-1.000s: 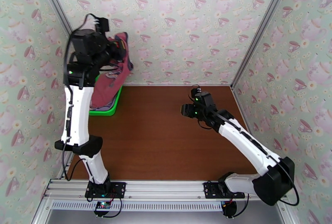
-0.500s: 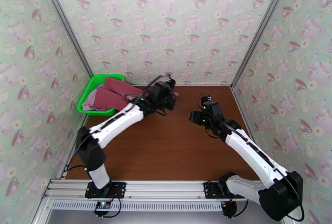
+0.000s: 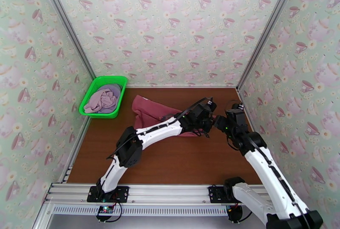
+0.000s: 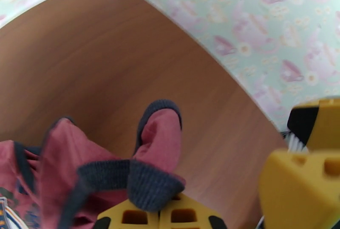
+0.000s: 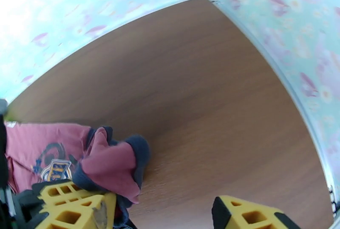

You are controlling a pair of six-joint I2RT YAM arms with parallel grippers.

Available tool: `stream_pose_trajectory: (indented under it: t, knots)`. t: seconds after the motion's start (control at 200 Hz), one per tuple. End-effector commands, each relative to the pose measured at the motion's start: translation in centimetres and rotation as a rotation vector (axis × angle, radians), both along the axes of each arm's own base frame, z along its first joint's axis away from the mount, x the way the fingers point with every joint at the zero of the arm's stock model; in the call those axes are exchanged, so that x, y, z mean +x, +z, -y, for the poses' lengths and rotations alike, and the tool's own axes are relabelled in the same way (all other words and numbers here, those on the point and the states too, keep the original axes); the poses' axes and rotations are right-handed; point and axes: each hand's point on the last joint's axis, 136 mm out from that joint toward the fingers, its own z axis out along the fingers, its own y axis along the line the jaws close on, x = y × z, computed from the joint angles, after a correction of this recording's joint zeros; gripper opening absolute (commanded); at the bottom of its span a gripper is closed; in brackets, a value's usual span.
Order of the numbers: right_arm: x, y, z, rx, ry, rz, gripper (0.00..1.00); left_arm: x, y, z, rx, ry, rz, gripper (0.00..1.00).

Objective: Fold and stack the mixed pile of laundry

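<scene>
Left jaws clench the dark-trimmed strap of the dusty-red tank top (image 3: 147,111), whose body trails leftward over the bench (image 3: 170,162) toward the green basket (image 3: 102,115), while right jaws gape released just beside that strap

The left arm (image 3: 157,130) and the right arm (image 3: 267,170) wore glossy white shells over their long links, joined by chunky black joint housings. Thin black cables (image 3: 193,106) looped beside the wrists, and a small green light (image 3: 226,128) glowed on the right one. Each arm stood on a black base plate (image 3: 108,193) at the brown wood-grain bench's (image 3: 170,162) six o'clock edge. The yellow plastic fingers (image 4: 136,217) had rectangular cut-outs.
</scene>
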Motion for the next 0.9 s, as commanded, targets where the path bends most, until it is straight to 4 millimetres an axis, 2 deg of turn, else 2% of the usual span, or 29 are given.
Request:
stream_pose_trajectory:
  t: [0.0, 0.075, 0.095, 0.275, 0.411, 0.461, 0.521, 0.621, 0.676, 0.826, 0.841, 0.851, 0.861, 0.866, 0.897]
  knots:
    - [-0.9, -0.9, 1.4, -0.04, -0.058, -0.037, 0.72, 0.7, 0.9, 0.6, -0.027, -0.007, -0.011, 0.45]
    - [-0.9, -0.9, 1.3, -0.042, -0.053, -0.044, 0.73, 1.5, 1.8, -0.8, 0.017, 0.032, 0.027, 0.91]
    - [-0.8, -0.9, 1.3, -0.045, -0.049, -0.048, 0.74, 1.8, 2.2, -1.4, 0.03, 0.045, 0.04, 0.99]
    - [-0.4, -0.7, 0.5, -0.043, 0.005, -0.061, 0.77, 4.2, 7.3, -9.1, 0.128, 0.171, 0.072, 1.0]
    - [0.6, -0.8, -1.4, -0.002, 0.098, -0.07, 0.78, 7.0, 8.2, -16.9, 0.261, 0.321, 0.064, 1.0]
    - [1.3, -1.1, -2.7, 0.027, 0.16, -0.083, 0.79, 8.8, 7.5, -20.1, 0.295, 0.397, 0.026, 0.98]
    - [2.3, -1.8, -4.4, 0.07, 0.234, -0.112, 0.78, 11.3, 6.0, -23.8, 0.293, 0.473, -0.063, 0.92]
    - [4.5, -3.3, -6.8, 0.131, 0.317, -0.166, 0.75, 15.6, 2.6, -29.3, 0.255, 0.585, -0.211, 0.83]
    - [5.7, -4.0, -7.6, 0.149, 0.341, -0.189, 0.73, 17.8, 0.8, -32.0, 0.25, 0.643, -0.259, 0.83]
    - [7.8, -5.7, -8.9, 0.168, 0.356, -0.234, 0.71, 22.8, -4.1, -37.4, 0.261, 0.746, -0.354, 0.81]
    - [7.9, -5.8, -9.0, 0.169, 0.357, -0.234, 0.71, 23.3, -3.9, -37.9, 0.254, 0.758, -0.352, 0.8]
    - [8.0, -5.9, -9.0, 0.17, 0.357, -0.234, 0.71, 23.5, -4.8, -38.1, 0.258, 0.761, -0.368, 0.79]
    - [8.0, -6.0, -9.1, 0.172, 0.358, -0.236, 0.71, 23.8, -4.5, -38.3, 0.25, 0.767, -0.365, 0.79]
    - [8.0, -6.0, -9.1, 0.172, 0.358, -0.236, 0.71, 23.9, -5.2, -38.4, 0.256, 0.769, -0.376, 0.79]
    - [8.2, -6.2, -9.2, 0.175, 0.357, -0.238, 0.7, 24.7, -5.4, -39.1, 0.241, 0.785, -0.381, 0.78]
